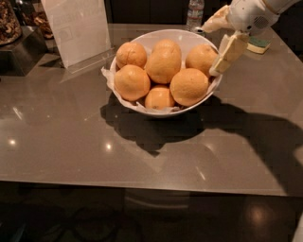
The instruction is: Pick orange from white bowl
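At right rim of white bowl | tool open, empty, beside orange | risk: lower finger clips rim, bowl skids across desk

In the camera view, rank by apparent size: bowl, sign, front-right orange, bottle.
bowl
sign
orange
bottle
Sign and bottle are cropped and farther back, so unsure. The gripper, open, hovers at the bowl's right rim.
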Action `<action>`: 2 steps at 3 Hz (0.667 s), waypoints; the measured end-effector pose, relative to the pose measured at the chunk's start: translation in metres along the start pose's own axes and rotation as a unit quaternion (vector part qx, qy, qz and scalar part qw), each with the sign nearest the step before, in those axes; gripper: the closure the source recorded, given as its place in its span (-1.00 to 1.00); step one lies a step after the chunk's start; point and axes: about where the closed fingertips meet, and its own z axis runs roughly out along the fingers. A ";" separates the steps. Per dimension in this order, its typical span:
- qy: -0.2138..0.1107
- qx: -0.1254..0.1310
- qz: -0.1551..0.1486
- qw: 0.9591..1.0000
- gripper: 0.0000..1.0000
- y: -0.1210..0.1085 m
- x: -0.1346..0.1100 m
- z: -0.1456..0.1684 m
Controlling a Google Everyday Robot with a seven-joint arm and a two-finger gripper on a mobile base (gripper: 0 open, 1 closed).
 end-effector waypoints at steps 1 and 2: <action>-0.009 -0.002 -0.007 1.000 -0.62 -0.009 -0.001 0.010; -0.017 -0.006 -0.007 1.000 -0.58 -0.013 0.003 0.019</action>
